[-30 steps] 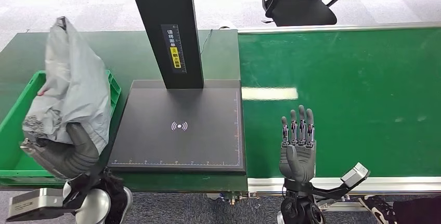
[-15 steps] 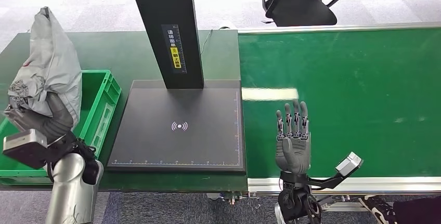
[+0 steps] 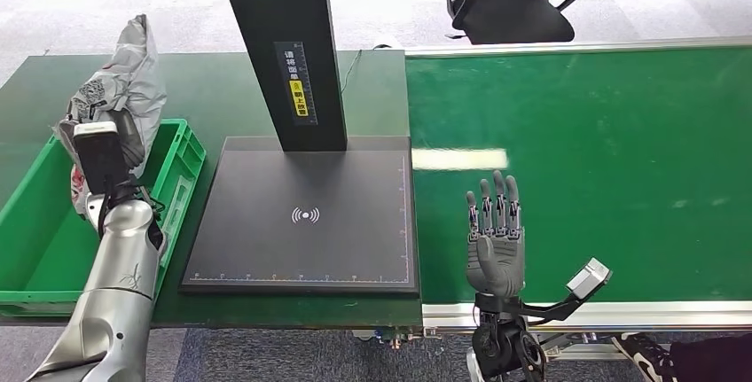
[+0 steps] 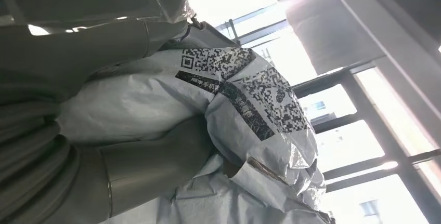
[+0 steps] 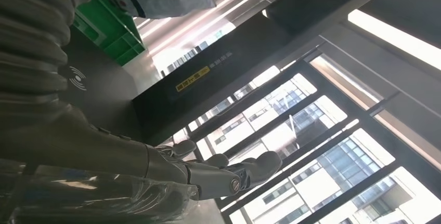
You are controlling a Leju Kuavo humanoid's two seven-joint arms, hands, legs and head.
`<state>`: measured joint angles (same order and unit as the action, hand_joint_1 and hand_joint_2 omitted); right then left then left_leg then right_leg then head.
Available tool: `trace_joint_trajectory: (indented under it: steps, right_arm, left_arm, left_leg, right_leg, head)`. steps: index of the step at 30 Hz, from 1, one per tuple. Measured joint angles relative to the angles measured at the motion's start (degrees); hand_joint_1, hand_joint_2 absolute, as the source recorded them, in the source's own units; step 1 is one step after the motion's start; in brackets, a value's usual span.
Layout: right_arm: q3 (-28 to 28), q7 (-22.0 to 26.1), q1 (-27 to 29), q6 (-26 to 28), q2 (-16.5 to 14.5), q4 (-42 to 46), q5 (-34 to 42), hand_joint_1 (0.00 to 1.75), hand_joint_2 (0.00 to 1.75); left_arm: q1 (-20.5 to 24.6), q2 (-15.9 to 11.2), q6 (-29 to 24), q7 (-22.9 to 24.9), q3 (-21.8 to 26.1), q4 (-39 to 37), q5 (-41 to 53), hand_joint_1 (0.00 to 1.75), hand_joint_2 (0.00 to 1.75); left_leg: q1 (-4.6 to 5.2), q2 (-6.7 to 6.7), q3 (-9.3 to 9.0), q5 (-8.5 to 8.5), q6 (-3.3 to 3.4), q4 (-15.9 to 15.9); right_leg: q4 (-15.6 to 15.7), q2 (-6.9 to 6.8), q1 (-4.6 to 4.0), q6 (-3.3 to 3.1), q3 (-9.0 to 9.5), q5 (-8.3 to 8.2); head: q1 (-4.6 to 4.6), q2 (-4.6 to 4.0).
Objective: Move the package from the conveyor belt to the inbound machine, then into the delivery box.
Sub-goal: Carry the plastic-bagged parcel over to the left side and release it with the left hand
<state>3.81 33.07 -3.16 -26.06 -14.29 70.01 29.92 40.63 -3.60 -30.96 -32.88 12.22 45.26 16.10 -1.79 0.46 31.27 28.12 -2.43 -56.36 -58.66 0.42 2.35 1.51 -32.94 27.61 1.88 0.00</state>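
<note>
The belt (image 3: pixel 603 160) lies on the right, the scanner plate (image 3: pixel 306 218) in the middle, the green box (image 3: pixel 35 222) on the left. The grey package (image 3: pixel 124 72) hangs over the box's far end, clamped in the left hand (image 4: pixel 104 146). The right hand (image 3: pixel 495 236) is raised over the belt's near edge, fingers apart, holding nothing. The step looks like the last one: the drop into the box. Next, the left hand should lower the package and let go.
</note>
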Motion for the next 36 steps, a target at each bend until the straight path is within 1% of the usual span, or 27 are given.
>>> trace_joint_trajectory:
  steps: [1,3,7,10,18,22,25,27,28,30,32,34,36]
  right_arm:
    - [-0.1,0.0,0.0,-0.1,0.0,-0.1,0.0,0.00,1.75]
    - [-0.2,-0.1,-0.1,-0.2,0.0,-0.3,-0.1,0.00,1.75]
    - [-0.3,-0.1,-0.5,-0.4,0.0,-1.0,-0.4,0.00,1.75]
    - [-0.5,-0.1,-0.6,-0.4,0.0,-1.3,-0.6,0.00,1.75]
    - [-0.7,0.3,-1.0,-0.4,0.0,-2.3,-0.9,0.00,1.75]
    - [-1.0,0.5,-1.4,-0.3,0.0,-2.9,-0.9,0.00,1.75]
    - [-1.1,0.6,-1.5,-0.1,0.0,-3.2,-1.0,0.00,1.75]
    - [-1.2,1.1,-1.5,0.9,0.0,-3.3,-1.8,0.00,1.75]
    - [-1.2,1.8,-1.5,2.4,0.0,-3.3,-3.6,0.00,1.75]
    - [-0.9,4.2,-1.4,7.7,0.0,-2.8,-10.9,0.00,1.75]
    - [-0.1,6.2,-1.2,13.9,0.1,-1.6,-20.6,0.00,1.75]
    - [1.6,6.7,-1.2,18.2,0.1,-0.6,-28.3,0.00,1.75]
    - [3.5,6.9,-1.1,21.4,0.1,-0.1,-33.7,0.00,1.75]
  left_arm:
    - [0.3,-0.2,0.0,0.3,0.0,-1.1,0.3,0.02,1.75]
    - [0.8,-0.4,0.2,1.2,0.0,-2.8,1.2,0.00,1.75]
    - [1.4,-1.0,0.6,3.6,-0.1,-5.7,3.4,0.00,1.75]
    - [1.5,-1.2,0.9,4.2,-0.4,-6.8,4.1,0.00,1.75]
    - [0.9,-1.2,1.1,4.0,-1.4,-7.6,5.3,0.00,1.75]
    - [-1.2,-0.9,1.1,1.9,-1.5,-5.4,3.6,0.00,1.75]
    - [-5.5,0.0,1.1,-2.0,-1.5,0.9,-1.3,0.00,1.75]
    - [-10.3,1.1,1.0,-4.2,-2.0,7.8,-5.4,0.00,1.75]
    - [-13.2,1.7,1.2,-4.9,-2.5,11.8,-7.3,0.00,1.75]
    - [-19.7,3.3,1.9,-5.5,-4.3,20.0,-10.1,0.00,1.75]
    - [-25.9,4.9,4.0,-5.5,-6.9,27.2,-10.9,0.00,1.75]
    - [-30.9,6.2,7.2,-5.3,-10.3,32.2,-10.8,0.00,1.75]
    - [-34.3,7.2,11.3,-5.2,-13.6,34.8,-11.2,0.00,1.75]
  left_leg:
    - [0.00,0.00,0.00,0.00,0.00,0.0]
    - [0.00,-0.01,0.00,0.00,0.00,0.0]
    - [0.00,0.00,0.00,0.00,0.00,0.0]
    - [0.00,-0.01,0.00,0.00,0.00,0.0]
    - [0.00,0.00,0.01,0.00,0.00,0.0]
    - [0.00,0.02,0.00,0.00,0.00,0.0]
    - [0.01,0.09,0.00,0.02,-0.01,0.0]
    - [0.01,0.15,0.00,0.06,-0.02,0.0]
    - [0.02,0.19,0.00,0.09,-0.02,0.0]
    - [0.02,0.23,0.02,0.15,0.00,0.0]
    - [0.03,0.22,0.05,0.19,0.01,0.0]
    - [0.04,0.22,0.06,0.21,0.01,0.0]
    - [0.04,0.21,0.07,0.22,0.02,0.0]
  right_leg:
    - [0.0,0.00,0.00,0.00,0.00,0.00]
    - [0.0,0.00,0.00,0.00,0.00,0.00]
    - [0.0,0.01,0.00,0.00,-0.01,0.00]
    - [0.0,0.01,0.00,0.00,-0.01,0.00]
    - [0.0,0.01,0.00,0.00,-0.01,0.00]
    - [0.0,0.02,0.00,0.00,-0.01,0.00]
    - [0.0,0.05,0.00,0.00,-0.02,0.00]
    - [0.0,0.10,0.01,0.00,-0.03,0.01]
    - [0.0,0.14,0.01,0.00,-0.05,0.01]
    - [0.1,0.21,0.02,0.01,-0.09,0.03]
    - [0.1,0.22,0.03,0.03,-0.11,0.05]
    - [0.1,0.21,0.04,0.05,-0.12,0.06]
    - [0.1,0.20,0.04,0.05,-0.10,0.06]
  head:
    - [0.00,0.00]
    - [-0.01,0.00]
    - [-0.01,0.00]
    - [0.00,0.00]
    - [0.00,0.00]
    - [0.00,0.00]
    - [-0.01,0.00]
    - [0.00,0.00]
    - [0.00,0.00]
    - [0.00,0.00]
    - [0.00,0.00]
    - [0.00,0.00]
    - [0.00,0.00]
